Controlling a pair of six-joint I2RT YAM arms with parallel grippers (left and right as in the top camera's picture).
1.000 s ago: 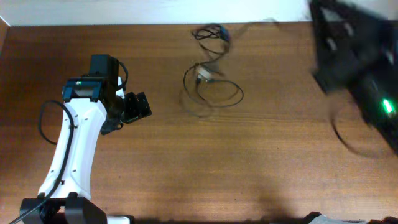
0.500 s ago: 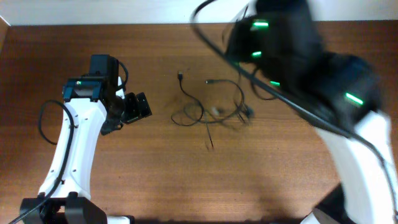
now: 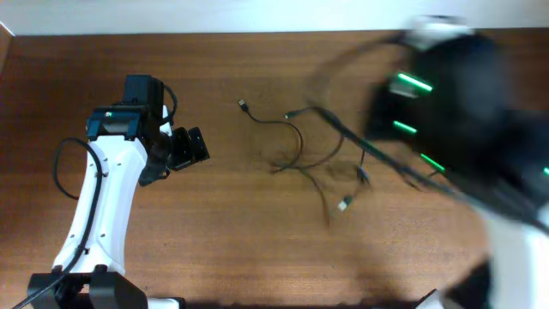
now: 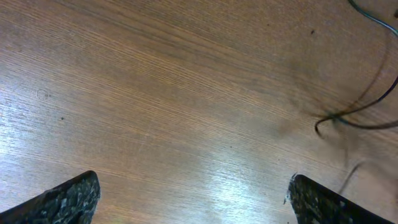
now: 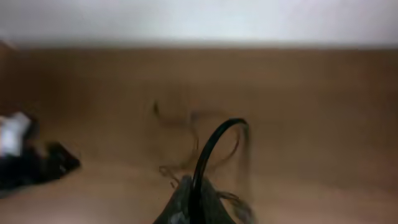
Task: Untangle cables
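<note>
Moved: cables spread wider on desk.
Left fingers: apart, empty.
Right fingers: clamped on cables.

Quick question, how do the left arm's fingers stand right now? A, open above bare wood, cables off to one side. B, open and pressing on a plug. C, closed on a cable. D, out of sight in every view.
A: the left gripper has its fingers spread wide above bare table, with nothing between them, and the cables lie apart from it toward the middle.
</note>
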